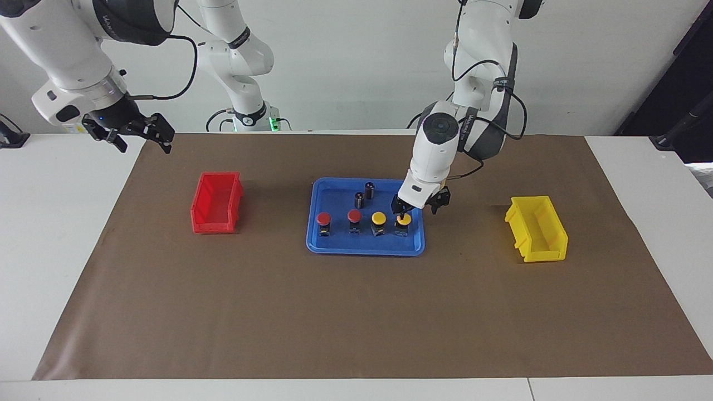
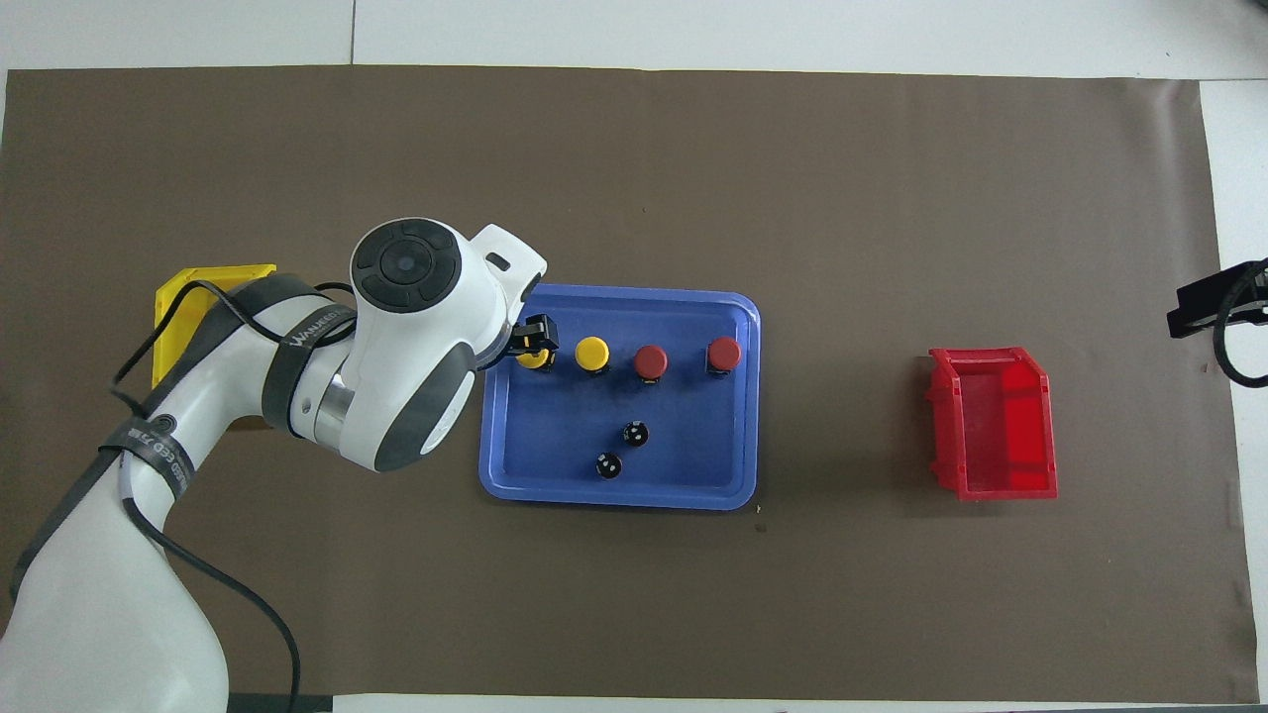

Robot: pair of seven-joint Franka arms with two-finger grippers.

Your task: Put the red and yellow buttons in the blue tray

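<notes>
Standing in the smooth, low-rimmed blue tray (image 1: 334, 245): round-capped buttons (image 1: 379, 218); left hand (image 1: 421, 207) spread empty above.

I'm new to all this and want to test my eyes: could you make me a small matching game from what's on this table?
Things:
1. blue tray
2. red bin
3. yellow bin
4. right gripper

Places:
A. toward the left arm's end of the table
B. holds four buttons in a row
C. waiting above the table's side
D. toward the right arm's end

Pairs: 1-B, 2-D, 3-A, 4-C
</notes>
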